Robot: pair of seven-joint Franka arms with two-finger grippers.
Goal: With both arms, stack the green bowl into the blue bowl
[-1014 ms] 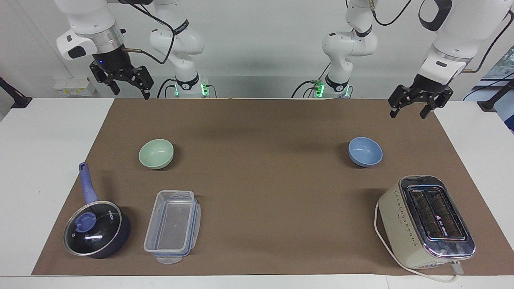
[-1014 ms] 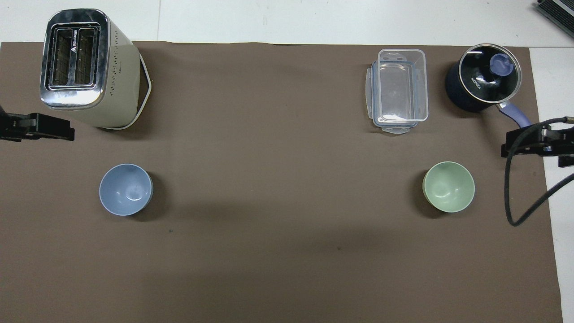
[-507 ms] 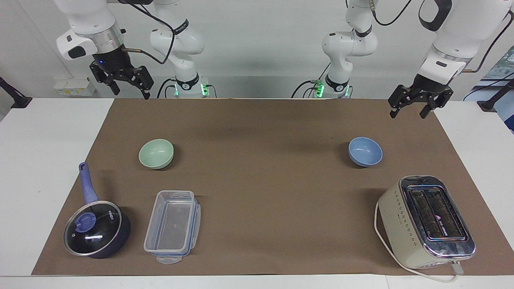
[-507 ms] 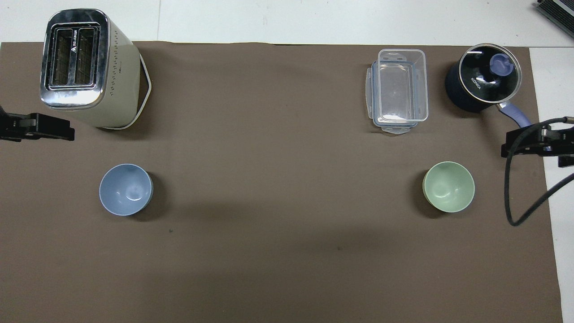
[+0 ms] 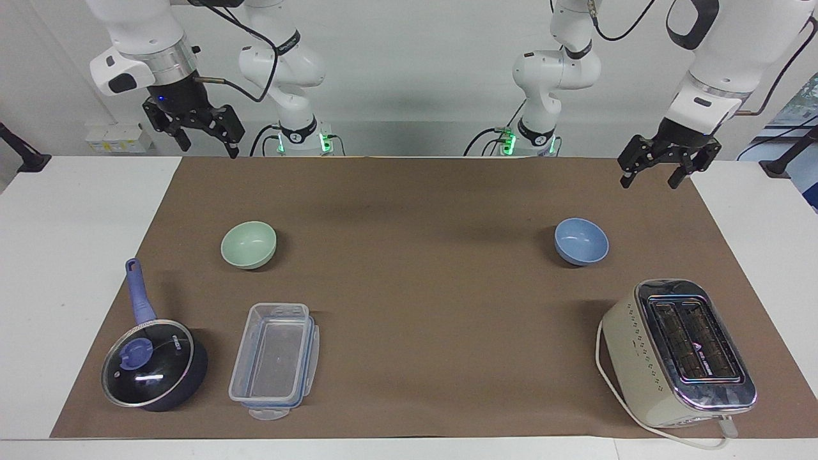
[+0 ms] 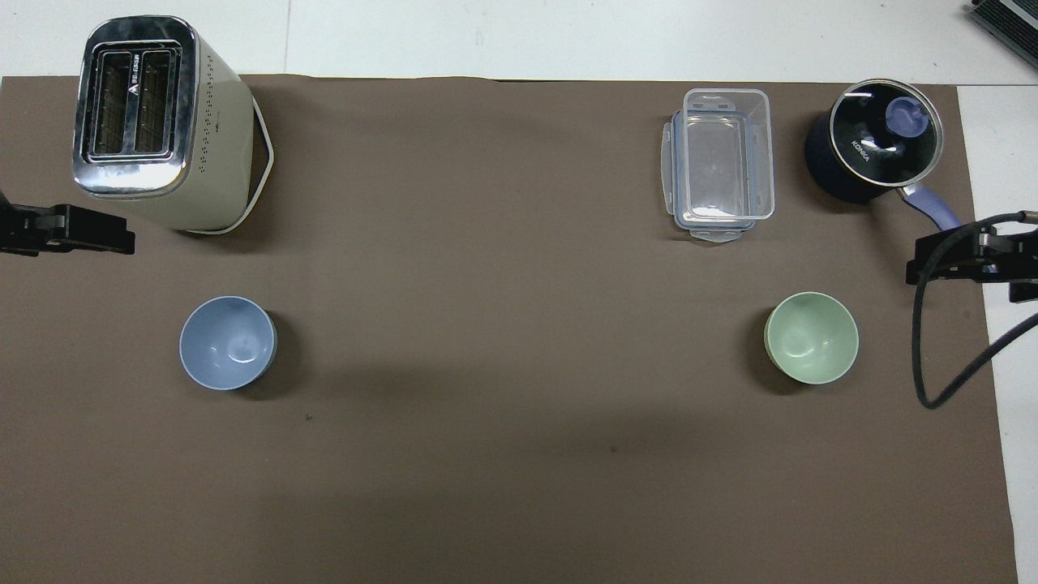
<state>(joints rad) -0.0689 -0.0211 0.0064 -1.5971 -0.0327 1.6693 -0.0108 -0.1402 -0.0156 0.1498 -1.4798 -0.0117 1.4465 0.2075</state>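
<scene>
Over brown mat's (image 5: pixel 422 319) ends, left tool (image 5: pixel 658 172) and right tool (image 5: pixel 204 137) hang raised, wide, empty

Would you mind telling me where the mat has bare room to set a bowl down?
The widest bare stretch lies between the green bowl and the blue bowl, running on between the clear container and the toaster. The strip nearest the robots is also bare. It is crowded where the saucepan sits beside the container.
</scene>
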